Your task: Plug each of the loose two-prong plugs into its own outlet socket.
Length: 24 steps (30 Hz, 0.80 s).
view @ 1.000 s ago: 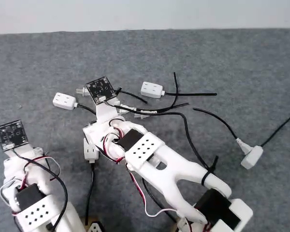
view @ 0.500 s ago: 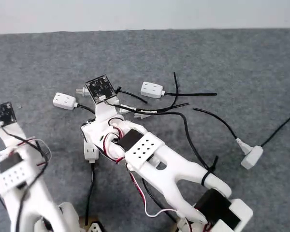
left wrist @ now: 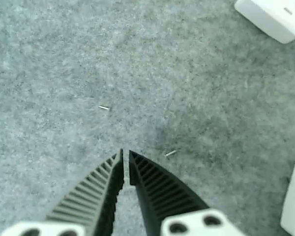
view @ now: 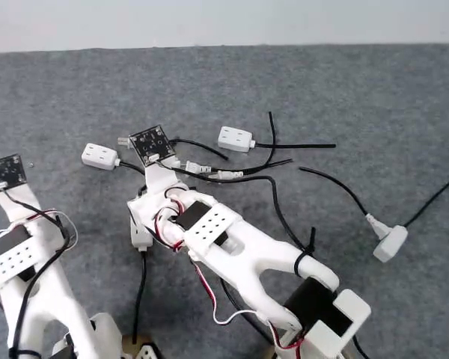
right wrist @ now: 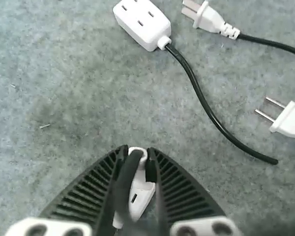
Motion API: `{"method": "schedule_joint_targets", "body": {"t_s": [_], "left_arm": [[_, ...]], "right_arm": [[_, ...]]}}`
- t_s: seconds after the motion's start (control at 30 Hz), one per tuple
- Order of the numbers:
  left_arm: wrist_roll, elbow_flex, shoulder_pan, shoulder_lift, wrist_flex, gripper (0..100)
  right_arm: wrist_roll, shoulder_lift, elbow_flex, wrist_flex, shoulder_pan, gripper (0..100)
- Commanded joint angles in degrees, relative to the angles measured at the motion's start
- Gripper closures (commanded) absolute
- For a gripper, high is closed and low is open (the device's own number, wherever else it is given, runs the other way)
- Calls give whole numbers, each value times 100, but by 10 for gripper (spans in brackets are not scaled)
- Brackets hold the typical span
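We see a grey, felt-like bench [view: 344, 90] under everything. The right arm [view: 239, 250] reaches in over its middle, and the left arm [view: 15, 258] stands near the left edge. Black cords [view: 299, 146] loop and cross over the middle of the bench.

The right gripper [right wrist: 136, 150] has its jaws clamped on a black cord, above a socket on the bench. The socket is a small white block with a slot in its face and a black cord running along the bench toward the near edge. From above, it lies under that arm's wrist. The left gripper [left wrist: 126, 153] hangs over bare bench, jaws together with nothing between them.

Three more sockets lie loose. All are white rounded blocks with paired slots on top and a black cord from one end. The left socket [view: 99, 155] sits between the two arms' wrist cameras. The middle socket [view: 235, 138] lies beyond the right arm. The right socket [view: 390, 243] lies tilted, well apart from the rest. A white plug end [view: 372, 222] touches it, though we cannot tell whether it is seated.

The loose plugs are white, each with two bare metal prongs and a ribbed collar on a black cord. The first plug [right wrist: 206, 17] lies just beside the left socket, unplugged. The second plug [view: 197, 167] and third plug [view: 224, 176] lie near each other, between the right arm's wrist and the middle socket.
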State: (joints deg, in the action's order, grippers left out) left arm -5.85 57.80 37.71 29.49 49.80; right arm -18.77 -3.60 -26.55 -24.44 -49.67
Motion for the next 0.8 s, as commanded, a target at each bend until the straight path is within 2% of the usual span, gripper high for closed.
{"method": "schedule_joint_targets", "body": {"t_s": [0.0,0.77], "left_arm": [[-105,-242,-105,0,-149,988],[-255,-224,-105,-9,-141,988]], "right_arm": [[-35,22,396,215,4,989],[123,-207,404,567,163,989]]}}
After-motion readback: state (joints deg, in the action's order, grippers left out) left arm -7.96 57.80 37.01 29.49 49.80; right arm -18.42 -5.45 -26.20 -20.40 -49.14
